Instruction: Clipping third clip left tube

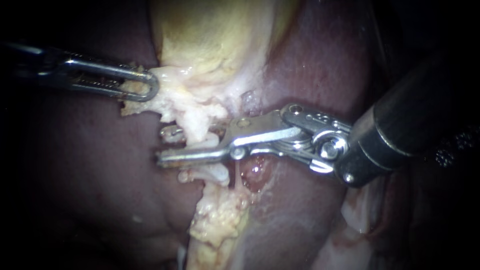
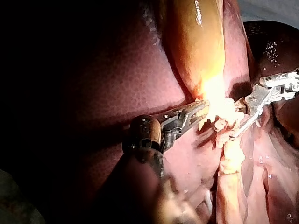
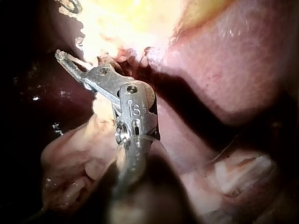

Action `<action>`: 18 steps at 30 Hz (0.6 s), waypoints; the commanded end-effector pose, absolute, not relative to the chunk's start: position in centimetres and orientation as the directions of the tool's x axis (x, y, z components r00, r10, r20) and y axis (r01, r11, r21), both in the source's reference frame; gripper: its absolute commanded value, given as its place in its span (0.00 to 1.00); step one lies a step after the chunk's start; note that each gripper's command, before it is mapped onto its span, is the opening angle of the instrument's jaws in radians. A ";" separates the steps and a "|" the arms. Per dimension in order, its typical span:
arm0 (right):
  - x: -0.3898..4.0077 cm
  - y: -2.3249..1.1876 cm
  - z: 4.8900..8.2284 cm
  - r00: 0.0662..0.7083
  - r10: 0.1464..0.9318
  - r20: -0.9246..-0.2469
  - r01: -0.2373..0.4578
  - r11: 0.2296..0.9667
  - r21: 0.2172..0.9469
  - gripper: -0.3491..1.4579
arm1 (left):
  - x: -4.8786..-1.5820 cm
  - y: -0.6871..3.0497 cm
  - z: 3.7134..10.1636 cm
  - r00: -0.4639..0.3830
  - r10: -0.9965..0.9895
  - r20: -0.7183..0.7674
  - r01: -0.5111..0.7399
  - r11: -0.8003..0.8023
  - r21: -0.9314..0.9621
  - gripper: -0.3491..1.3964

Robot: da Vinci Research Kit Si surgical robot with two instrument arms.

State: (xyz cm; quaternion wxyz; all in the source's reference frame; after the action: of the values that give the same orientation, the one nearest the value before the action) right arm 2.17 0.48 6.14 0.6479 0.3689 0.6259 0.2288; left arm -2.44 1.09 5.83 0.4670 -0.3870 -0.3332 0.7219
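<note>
Steel left instrument (image 1: 150,86) clenches lumpy pale tissue (image 1: 192,106); right instrument (image 1: 167,146) gapes slim jaws around whitish tube (image 1: 200,134).

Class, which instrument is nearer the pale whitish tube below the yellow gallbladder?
Right. The right instrument, jaws open, straddles the pale whitish tube. The left instrument grips pale fatty tissue off to one side, up by the yellow gallbladder.

Your endoscope sits very close and looks straight at the pale tissue (image 1: 196,107). Your left instrument (image 1: 145,85) comes in from one side and your right instrument (image 1: 192,145) from the other. Each wrist camera sits behind its own instrument and looks along the shaft toward the tip. The right one is nearer. All three views share that pale tissue.
</note>
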 end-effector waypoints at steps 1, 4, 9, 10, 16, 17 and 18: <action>2.17 0.48 6.14 0.113 0.762 -0.638 0.165 0.619 0.768 0.19 | -2.44 1.09 5.82 -0.264 0.932 -0.247 -0.416 -0.342 -0.843 0.00; 2.16 0.48 6.14 0.118 0.779 -0.615 0.162 0.596 0.786 0.13 | -2.44 1.09 5.82 -0.264 0.932 -0.247 -0.416 -0.342 -0.843 0.00; 2.16 0.47 6.14 0.123 0.796 -0.592 0.158 0.573 0.804 0.08 | -2.44 1.09 5.82 -0.264 0.932 -0.247 -0.416 -0.342 -0.843 0.00; 2.15 0.47 6.14 0.123 0.796 -0.592 0.159 0.573 0.804 0.05 | -2.44 1.09 5.82 -0.264 0.932 -0.247 -0.416 -0.342 -0.843 0.00; 2.14 0.45 6.15 0.132 0.828 -0.545 0.151 0.526 0.837 0.00 | -2.43 1.09 5.82 -0.264 0.932 -0.247 -0.416 -0.342 -0.843 0.00; 2.14 0.45 6.15 0.132 0.828 -0.545 0.151 0.526 0.837 0.00 | -2.43 1.09 5.82 -0.264 0.932 -0.247 -0.416 -0.342 -0.843 0.00; 2.14 0.45 6.15 0.132 0.828 -0.545 0.148 0.527 0.837 0.00 | -2.43 1.09 5.82 -0.264 0.932 -0.247 -0.416 -0.342 -0.843 0.00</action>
State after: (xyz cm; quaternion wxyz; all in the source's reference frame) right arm 2.15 0.45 6.14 0.6332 0.4057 0.6017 0.2690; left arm -2.43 1.09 5.83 0.4670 -0.3870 -0.3334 0.7218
